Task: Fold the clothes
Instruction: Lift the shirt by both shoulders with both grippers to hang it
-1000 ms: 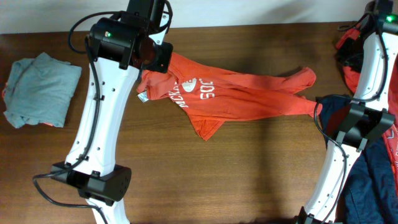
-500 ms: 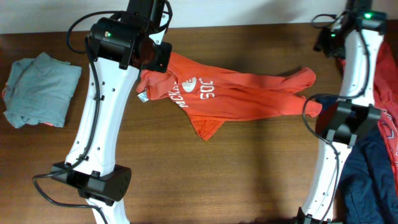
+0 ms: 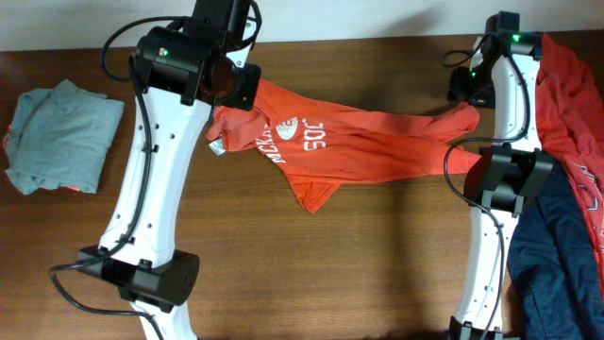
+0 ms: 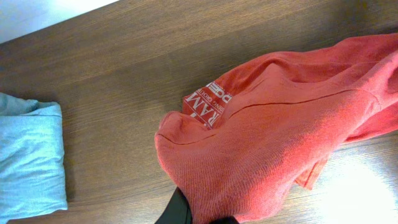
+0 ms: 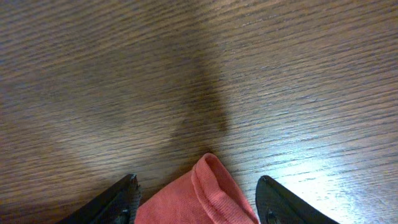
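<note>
Setting: a robot manipulation test bench, indoors. Evidence: two white arms with black joints, left arm and right arm, stand at the near edge of a brown wood-grain table, and a plain pale wall runs along its far side. Garments lie out as work material: an orange-red T-shirt mid-table, a folded pale grey-green garment far left, and a red and navy heap at right.

On the orange-red knit T-shirt, the white printed lettering reads "SOC" from overhead. A crumpled line beside it looks roughly like "OCK". In the left wrist view the same lettering shows "RAM"; the smaller lines beneath are illegible.
</note>
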You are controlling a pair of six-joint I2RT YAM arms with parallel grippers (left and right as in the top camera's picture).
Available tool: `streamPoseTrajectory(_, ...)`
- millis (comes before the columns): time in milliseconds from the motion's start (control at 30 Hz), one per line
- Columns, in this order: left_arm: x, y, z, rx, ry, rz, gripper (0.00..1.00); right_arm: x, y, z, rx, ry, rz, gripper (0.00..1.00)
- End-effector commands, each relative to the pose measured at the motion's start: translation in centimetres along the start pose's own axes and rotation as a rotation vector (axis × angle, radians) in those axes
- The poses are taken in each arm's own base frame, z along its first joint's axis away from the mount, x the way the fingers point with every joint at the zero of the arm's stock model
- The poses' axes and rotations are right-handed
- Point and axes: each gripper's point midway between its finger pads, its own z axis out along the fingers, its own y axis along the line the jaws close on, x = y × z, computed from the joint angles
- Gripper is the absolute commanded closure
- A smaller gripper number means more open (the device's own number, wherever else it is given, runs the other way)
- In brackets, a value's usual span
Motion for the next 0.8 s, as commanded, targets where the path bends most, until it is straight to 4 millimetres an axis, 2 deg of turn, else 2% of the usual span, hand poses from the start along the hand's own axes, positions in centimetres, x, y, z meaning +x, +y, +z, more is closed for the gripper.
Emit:
streamPoseTrajectory(0, -0.1, 0.5, -0.6, -0.019, -0.017, -0.014, 0.99, 0.5, -0.3, 1.0, 0.003, 0.025, -0.006, 0.35)
streamPoseTrajectory(267, 0.0, 0.9, -0.4, -0.024, -0.012, -0.023, 0.99, 2.5, -0.4, 2.7, 0.005, 0.105, -0.002, 0.38)
streamPoseTrajectory(367, 0.0, 0.9, -0.4, -0.024, -0.01, -0.023, 0.99, 2.9, -0.5, 2.7, 0.006, 0.123, -0.001, 0.53)
streamPoseTrajectory(567, 0.0, 1.0, 0.0, -0.025, -0.004, -0.024, 0.99, 2.8, -0.4, 2.6, 0.006, 0.119, -0.001, 0.93)
streamPoseTrajectory(600, 0.0, 1.0, 0.0, -0.026, -0.005, -0.023, 0.99, 2.7, -0.5, 2.4, 0.006, 0.112, -0.001, 0.96)
streamPoseTrajectory(667, -0.2, 1.1, 0.0, -0.027, -0.01, -0.027, 0.99, 2.2, -0.5, 1.7, 0.006, 0.092, 0.0, 0.96)
streamPoseTrajectory(767, -0.6, 1.4, 0.0, -0.03, -0.028, -0.036, 0.99, 0.7, -0.6, -0.7, 0.004, 0.028, 0.002, 0.96)
